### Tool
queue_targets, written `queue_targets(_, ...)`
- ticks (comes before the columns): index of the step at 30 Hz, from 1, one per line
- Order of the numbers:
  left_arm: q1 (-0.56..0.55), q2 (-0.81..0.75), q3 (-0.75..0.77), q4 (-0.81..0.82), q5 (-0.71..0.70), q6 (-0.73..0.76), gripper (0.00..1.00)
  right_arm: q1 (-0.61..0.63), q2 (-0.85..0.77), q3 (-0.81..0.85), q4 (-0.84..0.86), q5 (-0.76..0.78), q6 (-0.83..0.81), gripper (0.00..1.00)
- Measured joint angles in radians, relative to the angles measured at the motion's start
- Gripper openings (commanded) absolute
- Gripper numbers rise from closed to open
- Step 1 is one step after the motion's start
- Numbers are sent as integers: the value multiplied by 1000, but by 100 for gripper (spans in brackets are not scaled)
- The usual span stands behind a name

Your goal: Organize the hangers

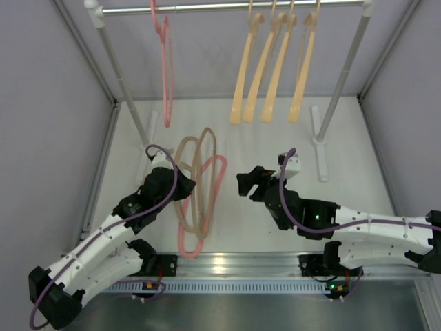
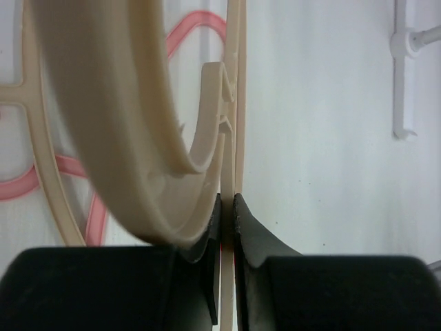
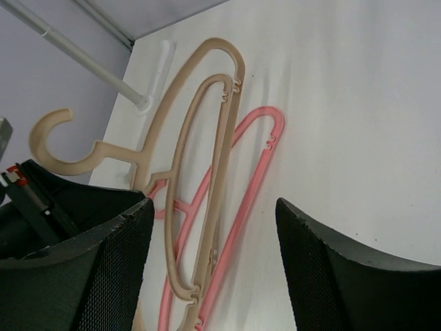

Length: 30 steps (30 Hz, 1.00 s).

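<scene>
On the table lies a pile of hangers: two beige ones (image 1: 200, 146) over a pink one (image 1: 218, 181). My left gripper (image 1: 183, 185) is shut on a thin bar of a beige hanger (image 2: 228, 172). That hanger's wide hook (image 2: 103, 103) fills the near left of the left wrist view, with the pink hanger (image 2: 200, 19) on the table behind. My right gripper (image 1: 246, 185) stands open to the right of the pile, holding nothing. Its view shows the beige hangers (image 3: 207, 131) and the pink one (image 3: 258, 165) beyond its fingers (image 3: 117, 269). One pink hanger (image 1: 164, 62) and several peach hangers (image 1: 275, 69) hang on the rail.
The grey rail (image 1: 207, 8) spans the back on two slanted white posts, with white feet on the table at the left (image 1: 149, 127) and right (image 1: 320, 141). Grey walls close in both sides. The left arm (image 3: 41, 200) shows at the right wrist view's left edge.
</scene>
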<state>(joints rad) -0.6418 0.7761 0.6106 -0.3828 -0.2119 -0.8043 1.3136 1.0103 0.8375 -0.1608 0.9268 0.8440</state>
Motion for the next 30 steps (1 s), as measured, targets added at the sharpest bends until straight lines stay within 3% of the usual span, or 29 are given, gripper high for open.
queue_targets(10, -54, 29, 204, -139, 22, 134, 0, 0, -102, -13, -68, 39, 25, 68)
queue_targets(19, -208, 149, 257, -200, 29, 183, 0, 0, -174, -31, -124, 73, 51, 68)
queue_targets(24, -304, 204, 314, -241, -22, 192, 0, 0, -204, -45, -146, 90, 58, 68)
queue_targets(30, -345, 258, 464, -296, -114, 214, 0, 0, -222, -46, -163, 101, 58, 68)
